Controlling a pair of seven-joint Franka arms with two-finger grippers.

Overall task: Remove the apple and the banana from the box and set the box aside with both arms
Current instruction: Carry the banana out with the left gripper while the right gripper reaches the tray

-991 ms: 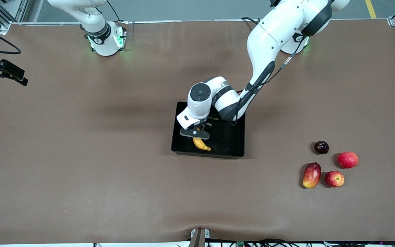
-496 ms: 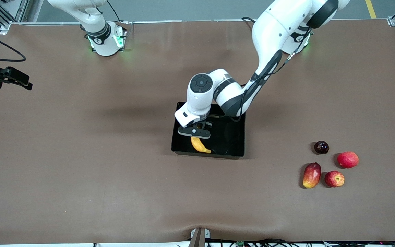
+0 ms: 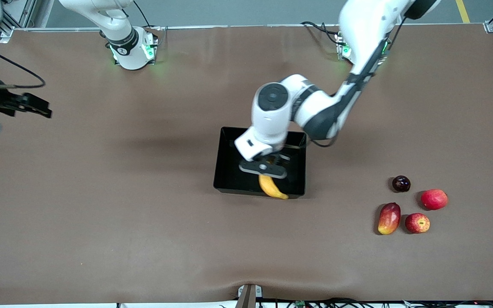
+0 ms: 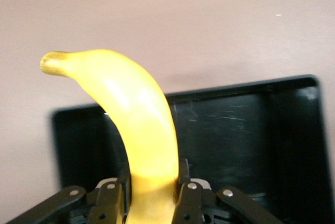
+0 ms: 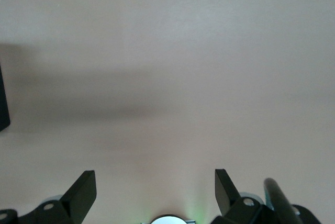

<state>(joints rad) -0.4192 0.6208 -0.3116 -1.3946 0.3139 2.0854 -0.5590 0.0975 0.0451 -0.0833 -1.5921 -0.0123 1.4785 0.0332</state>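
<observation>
My left gripper (image 3: pixel 267 170) is shut on one end of the yellow banana (image 3: pixel 273 188), over the black box (image 3: pixel 229 167) in the middle of the table. The banana's free tip reaches past the box's wall that faces the front camera. In the left wrist view the banana (image 4: pixel 141 124) rises from between the fingers (image 4: pixel 107 203), with the box (image 4: pixel 235 130) under it. The red apple (image 3: pixel 417 223) with yellow streaks lies on the table toward the left arm's end. My right gripper (image 3: pixel 37 109) hangs open over the right arm's end of the table; the right wrist view shows the right gripper (image 5: pixel 155 182) holding nothing.
Beside the apple lie a red-and-yellow oblong fruit (image 3: pixel 389 218), a round red fruit (image 3: pixel 434 199) and a small dark fruit (image 3: pixel 401 183). Both arm bases (image 3: pixel 133 51) stand along the table edge farthest from the front camera. A brown cloth covers the table.
The left gripper has carried the banana across the box toward the left arm's end. The right gripper has drifted slightly inward over the table.
</observation>
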